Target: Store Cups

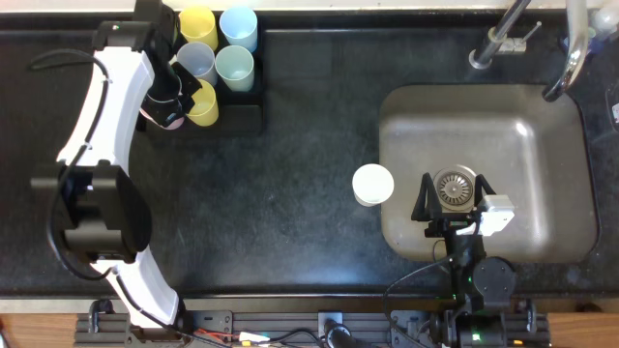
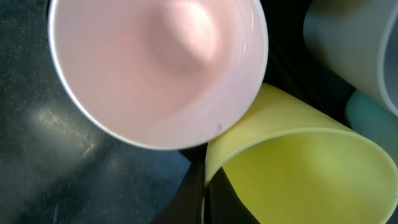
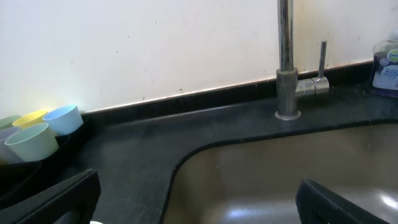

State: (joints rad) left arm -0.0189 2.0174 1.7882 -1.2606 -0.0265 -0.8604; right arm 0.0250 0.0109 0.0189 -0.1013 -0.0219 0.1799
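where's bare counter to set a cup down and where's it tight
The widest bare patch is the dark countertop between the cup tray and the sink, short of the white cup at the sink's left rim. Crowded: the tray, packed with cups, left arm over it.

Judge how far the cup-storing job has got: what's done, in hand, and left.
Done: a yellow cup, blue cup, grey cup and green cup stand in the black rack; a second yellow cup leans there. In hand: beside a pink cup, the left gripper holds that second yellow one. Left: seating that, then the white cup on the counter beside the sink; the right gripper hangs open over the sink.
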